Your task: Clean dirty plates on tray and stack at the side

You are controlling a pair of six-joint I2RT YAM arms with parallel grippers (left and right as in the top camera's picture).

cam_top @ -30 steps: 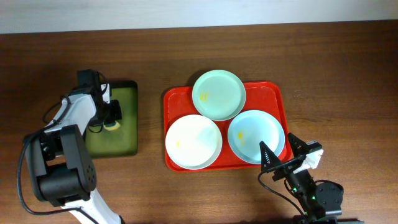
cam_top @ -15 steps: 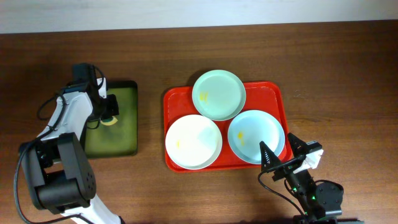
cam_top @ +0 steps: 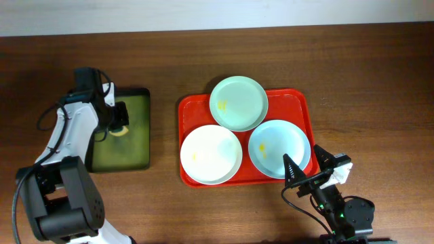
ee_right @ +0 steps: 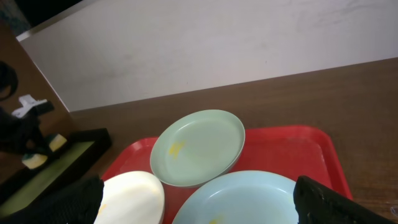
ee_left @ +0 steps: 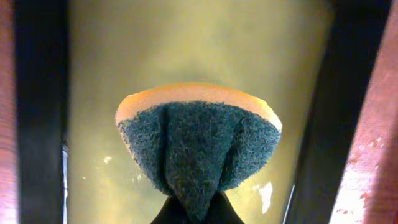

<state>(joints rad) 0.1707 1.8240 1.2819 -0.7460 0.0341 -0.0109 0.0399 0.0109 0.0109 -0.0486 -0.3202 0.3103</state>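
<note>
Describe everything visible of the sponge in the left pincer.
The sponge is a yellow-orange foam pad with a dark green scouring face, creased down its middle. The shut left pincer pinches it at the lower edge, folding it. It is over the olive-green black-rimmed tray; whether it touches the tray cannot be told.

A wooden table (cam_top: pixel 380 81), brown with a soft sheen, carries a glossy red plastic tray (cam_top: pixel 293 103). On it, the pale green plate (cam_top: pixel 238 103) at twelve o'clock, the white plate (cam_top: pixel 211 154) at eight and the pale blue plate (cam_top: pixel 279 148) at four look smooth and satin. At nine o'clock of the table, a sponge (ee_left: pixel 199 146) shows a rough, dark green fibrous face over orange foam, above a shiny, mottled olive tray (ee_left: pixel 186 43) with a matt black rim.
</note>
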